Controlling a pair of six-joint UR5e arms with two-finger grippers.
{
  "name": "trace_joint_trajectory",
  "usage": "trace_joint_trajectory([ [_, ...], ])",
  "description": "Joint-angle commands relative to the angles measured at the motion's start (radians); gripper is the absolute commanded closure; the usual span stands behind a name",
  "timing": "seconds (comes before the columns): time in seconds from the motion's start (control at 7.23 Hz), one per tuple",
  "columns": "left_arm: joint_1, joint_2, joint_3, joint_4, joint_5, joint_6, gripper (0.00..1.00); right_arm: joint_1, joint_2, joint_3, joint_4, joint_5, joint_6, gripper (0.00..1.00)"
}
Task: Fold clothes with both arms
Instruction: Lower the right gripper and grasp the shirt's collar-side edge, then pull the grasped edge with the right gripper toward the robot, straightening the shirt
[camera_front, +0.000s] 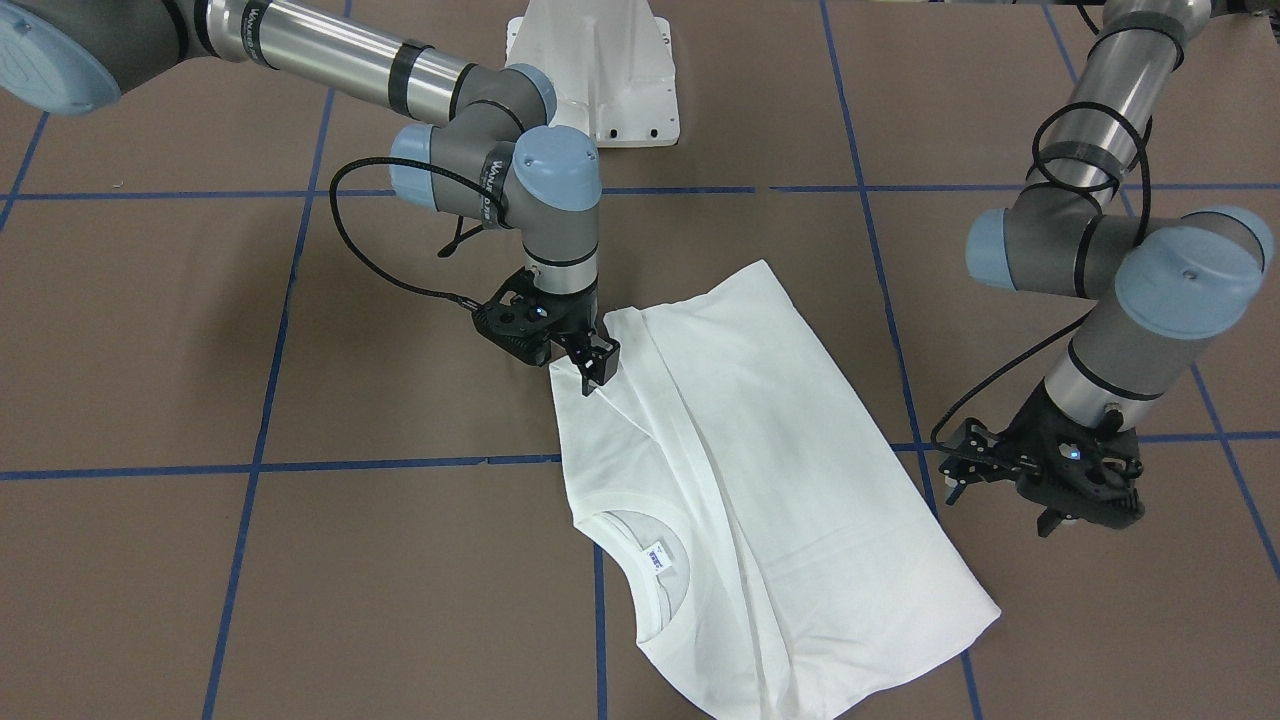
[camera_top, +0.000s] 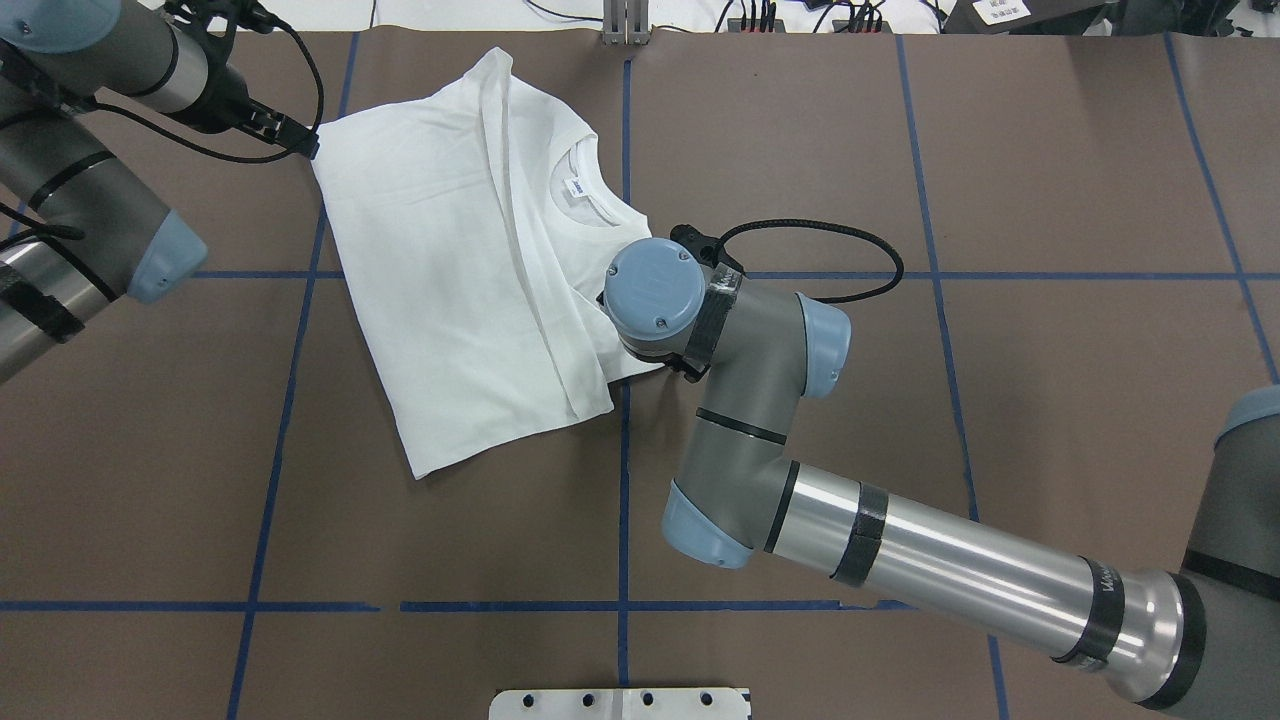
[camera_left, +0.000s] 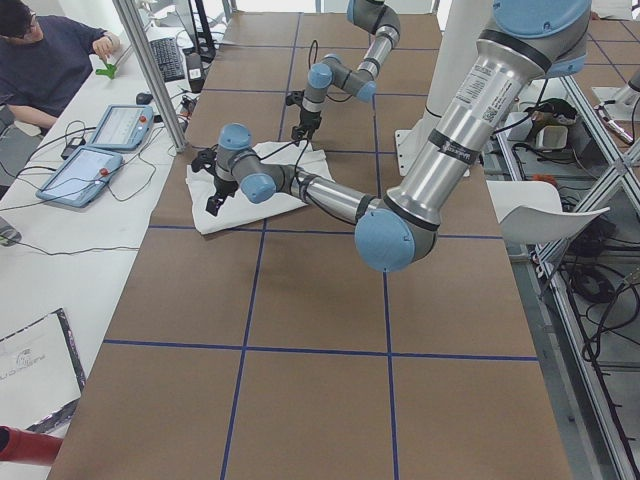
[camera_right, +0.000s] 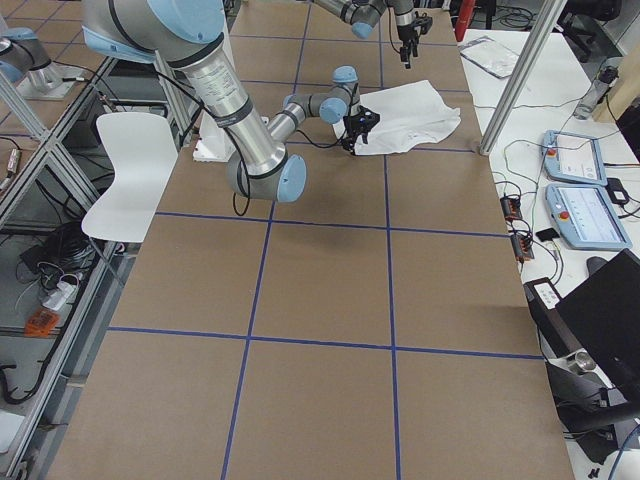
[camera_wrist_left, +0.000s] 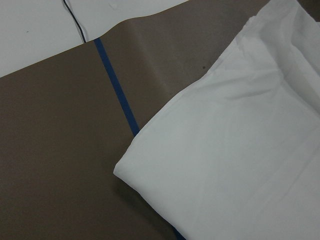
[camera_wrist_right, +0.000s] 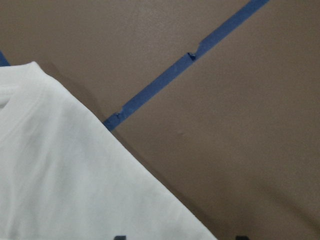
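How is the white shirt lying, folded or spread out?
Partly folded: the T-shirt shows no sleeves sticking out, a layer is turned over along a long crease, and its collar shows.

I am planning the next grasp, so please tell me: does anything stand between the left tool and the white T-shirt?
Nothing visible does. The left tool hangs beside a corner of the white T-shirt, with only bare brown table between. The right tool is at the opposite edge, out of the way.
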Motion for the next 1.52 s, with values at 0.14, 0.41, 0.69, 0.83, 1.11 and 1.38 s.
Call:
trace_joint_trajectory([
  [0.14,0.0,0.001,0.0,0.002,0.0,0.0,0.0,-0.011,0.001,0.004,0.0,-0.02,-0.001,0.51],
  [0.41,0.0,0.001,0.0,0.002,0.0,-0.002,0.0,-0.011,0.0,0.018,0.002,-0.022,-0.01,1.0],
  [0.69,0.0,0.001,0.0,-0.001,0.0,-0.008,0.0,-0.009,-0.046,0.076,-0.001,-0.016,-0.017,1.0],
  [0.83,0.008,0.0,0.002,-0.005,0.0,-0.04,0.0,-0.011,-0.151,0.183,-0.001,-0.017,-0.021,1.0],
  [1.11,0.008,0.001,0.002,-0.006,0.0,-0.04,0.0,-0.099,-0.273,0.454,-0.141,-0.023,-0.023,1.0],
  [1.38,0.008,0.001,0.0,-0.006,0.0,-0.041,0.0,-0.225,-0.304,0.614,-0.33,-0.13,-0.014,1.0],
])
